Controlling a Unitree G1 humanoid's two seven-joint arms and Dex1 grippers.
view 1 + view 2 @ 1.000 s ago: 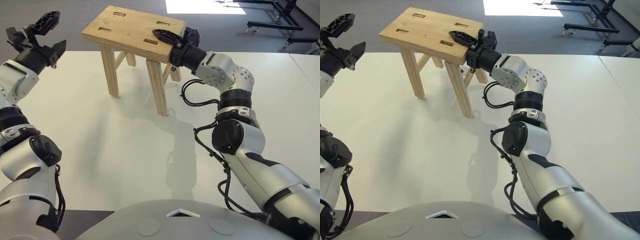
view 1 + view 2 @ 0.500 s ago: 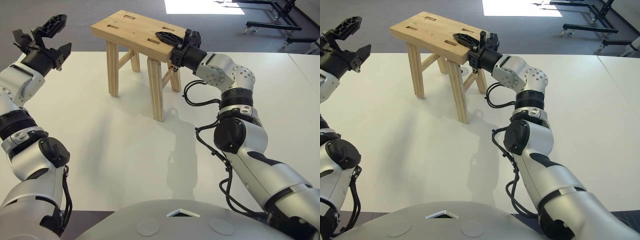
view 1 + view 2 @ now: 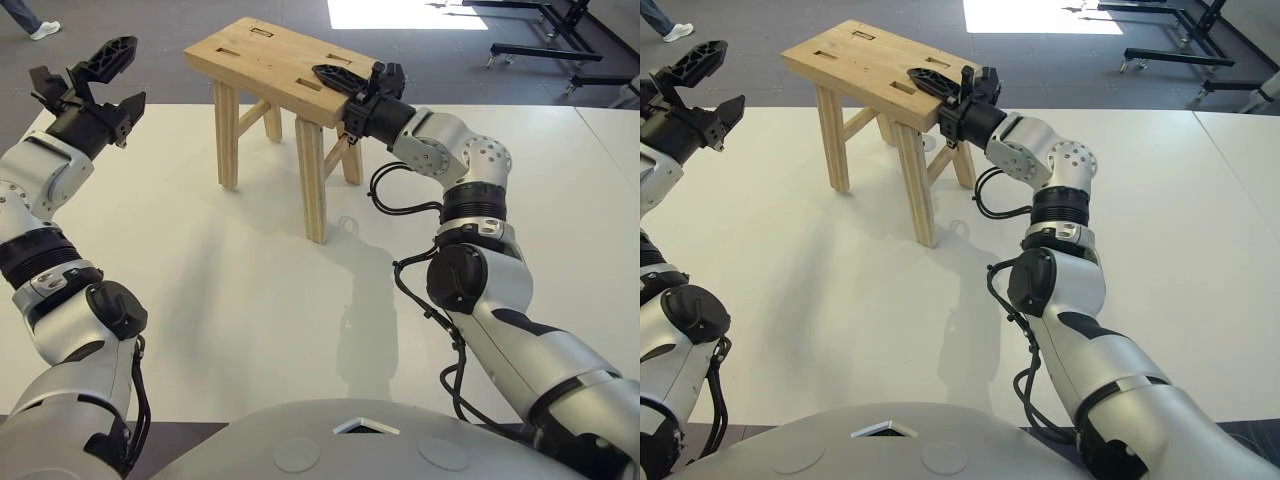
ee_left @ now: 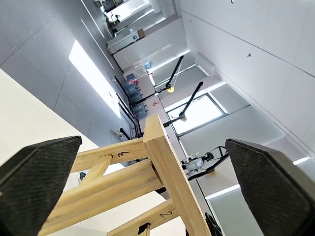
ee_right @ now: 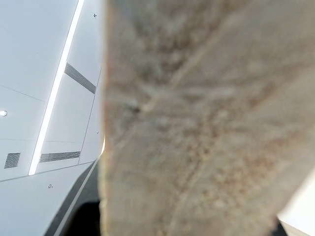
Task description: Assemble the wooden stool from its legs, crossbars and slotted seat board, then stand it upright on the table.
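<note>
Right wrist view has the stool [image 5: 197, 123] as blurred wood grain close to the lens; the right gripper [image 3: 333, 84] pinches the seat board [image 3: 265, 55] at its right end, its lower finger hidden underneath. The stool stands far back on the table [image 3: 200, 300], the left gripper [image 3: 97, 73] well left of it in the air, fingers [image 4: 34, 187] spread. Since 1 second ago the tilted seat has levelled.

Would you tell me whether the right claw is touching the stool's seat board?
Touching: the left eye view shows the right claw clamped over the seat board edge.
</note>
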